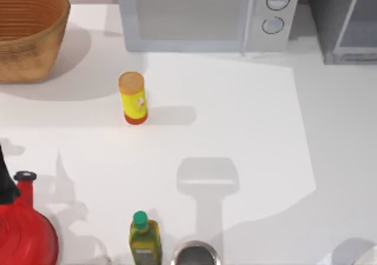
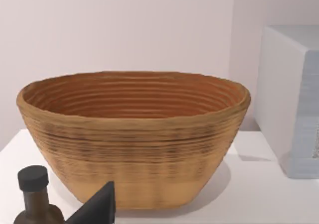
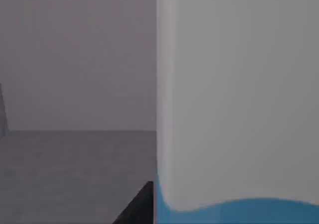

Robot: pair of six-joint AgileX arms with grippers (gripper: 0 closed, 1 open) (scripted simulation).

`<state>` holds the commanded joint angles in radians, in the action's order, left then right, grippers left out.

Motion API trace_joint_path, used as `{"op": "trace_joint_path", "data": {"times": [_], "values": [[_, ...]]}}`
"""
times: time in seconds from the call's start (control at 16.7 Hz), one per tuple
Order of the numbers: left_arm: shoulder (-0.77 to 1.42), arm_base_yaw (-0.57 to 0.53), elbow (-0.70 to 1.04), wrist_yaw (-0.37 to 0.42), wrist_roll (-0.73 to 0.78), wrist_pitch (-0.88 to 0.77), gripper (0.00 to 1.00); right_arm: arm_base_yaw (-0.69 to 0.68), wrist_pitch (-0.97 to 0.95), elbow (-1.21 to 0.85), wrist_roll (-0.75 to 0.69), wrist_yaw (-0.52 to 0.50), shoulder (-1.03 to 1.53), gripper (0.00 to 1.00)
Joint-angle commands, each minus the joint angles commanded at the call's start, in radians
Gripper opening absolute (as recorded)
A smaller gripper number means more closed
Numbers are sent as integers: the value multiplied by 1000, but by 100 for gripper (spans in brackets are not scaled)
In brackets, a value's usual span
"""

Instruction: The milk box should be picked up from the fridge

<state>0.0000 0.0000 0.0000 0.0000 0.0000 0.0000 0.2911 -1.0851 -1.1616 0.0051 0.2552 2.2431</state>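
The milk box [image 3: 239,109] stands very close in the right wrist view, its side white with a light-blue band low down. It sits on the grey shelf [image 3: 75,174] inside the fridge. A dark edge of my right gripper [image 3: 142,206] lies right beside the box's near corner; whether it touches the box is hidden. From above, the dark grey fridge [image 1: 344,23] stands at the table's back right corner. My left gripper [image 2: 97,206] hangs at the table's left side, facing the basket.
A woven basket [image 1: 26,29] sits at the back left, a white microwave [image 1: 206,15] at the back middle. A yellow canister [image 1: 133,97] stands mid-table. At the front are a green-capped olive bottle [image 1: 144,241], a red vessel [image 1: 23,232] and a metal cup [image 1: 194,254].
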Motion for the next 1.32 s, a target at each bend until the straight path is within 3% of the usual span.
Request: {"op": "trace_joint_path", "data": {"times": [0.12,0.66,1.02,1.32], "values": [[0,0,0,0,0,0,100,0,0,0,0,0,0,0],[0,0,0,0,0,0,100,3,4,0,0,1,-6,0],[0,0,0,0,0,0,100,3,153,-29,2,2,-123,0],[0,0,0,0,0,0,100,4,159,-26,4,4,-133,0]]}}
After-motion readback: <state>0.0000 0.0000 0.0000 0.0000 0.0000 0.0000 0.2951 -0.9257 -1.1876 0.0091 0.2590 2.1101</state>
